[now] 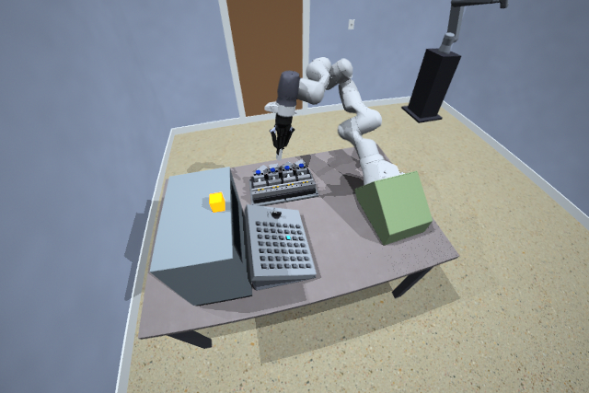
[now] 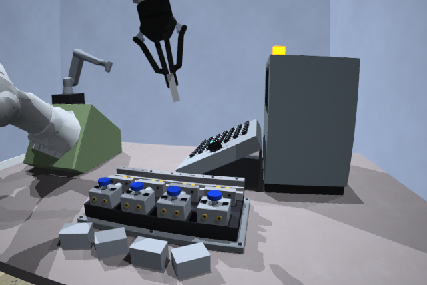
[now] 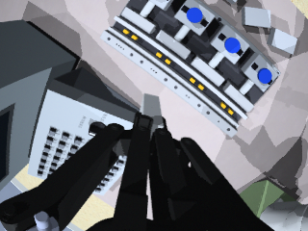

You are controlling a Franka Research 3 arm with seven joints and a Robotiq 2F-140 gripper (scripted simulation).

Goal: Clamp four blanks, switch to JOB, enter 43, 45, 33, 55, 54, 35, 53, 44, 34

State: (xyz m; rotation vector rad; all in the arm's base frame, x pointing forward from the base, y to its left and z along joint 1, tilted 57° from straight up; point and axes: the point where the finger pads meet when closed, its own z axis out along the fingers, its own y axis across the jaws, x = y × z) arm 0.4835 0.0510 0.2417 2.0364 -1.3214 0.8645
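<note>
The gripper [image 1: 280, 151] [image 2: 171, 81] [image 3: 152, 120] is shut, with a light grey tip projecting from its fingertips. It hangs high above the vise unit [image 1: 284, 197] [image 2: 165, 225]. The vise stations show no blanks. Their valves have blue knobs [image 2: 214, 195] [image 3: 232, 45]; no lens on the valve blocks looks lit. Several grey blanks [image 2: 75, 239] [image 2: 111, 243] [image 2: 149, 255] [image 2: 191, 261] lie on the table in front of the unit. One key [image 1: 288, 237] glows cyan on the keypad [image 1: 281, 274]. The selector [image 1: 275, 213] [image 2: 214, 145] is black; its setting is unreadable. The amber lamp [image 1: 216, 202] [image 2: 278, 50] is lit.
A tall grey cabinet [image 1: 194, 222] [image 2: 310, 119] stands beside the sloped keypad. A green wedge-shaped block [image 1: 401, 208] [image 2: 99, 137] stands by the arm's base. A second, small arm on a black pedestal [image 1: 433, 84] stands away from the table.
</note>
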